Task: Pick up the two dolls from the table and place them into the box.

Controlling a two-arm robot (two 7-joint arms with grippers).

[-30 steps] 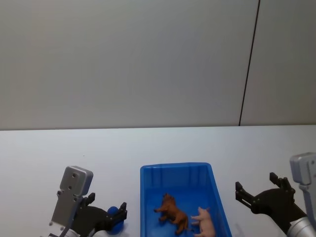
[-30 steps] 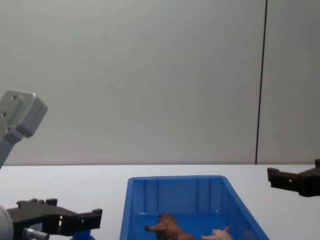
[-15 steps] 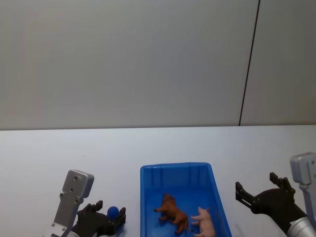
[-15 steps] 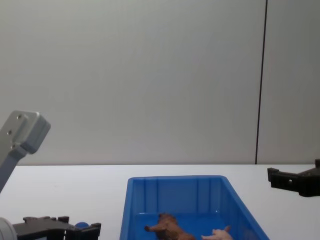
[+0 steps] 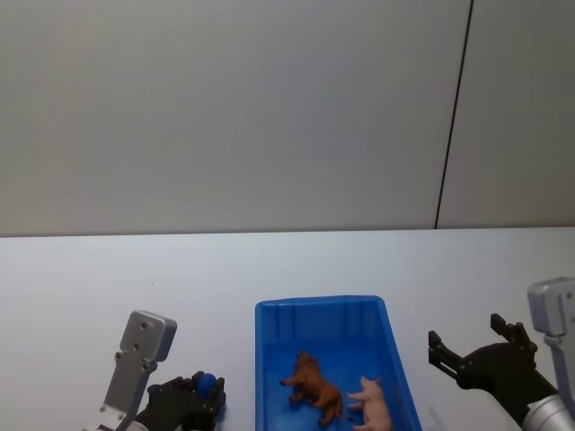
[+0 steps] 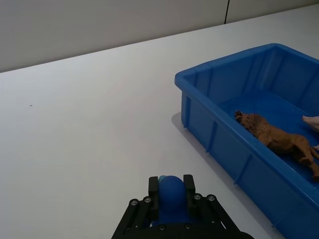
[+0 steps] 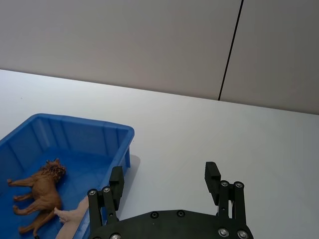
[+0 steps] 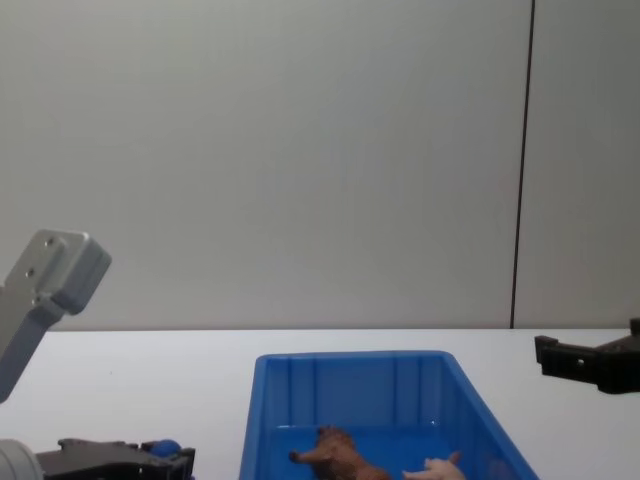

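The white bench (image 5: 180, 287) stretches wide under me. On it sits the blue box (image 5: 269, 359), right between my two arms. Both dolls are inside: the brown doll (image 5: 314, 384) lies on its side on the box floor, and the pink doll (image 5: 373, 404) lies just beside it, on the side toward my right arm. My right gripper (image 5: 476, 352) hovers over the bench just to the right of the box, jaws spread wide apart with nothing in them. My left gripper (image 6: 172, 193) sits low on the left of the box, jaws closed around a small blue ball-topped object (image 6: 172, 195).
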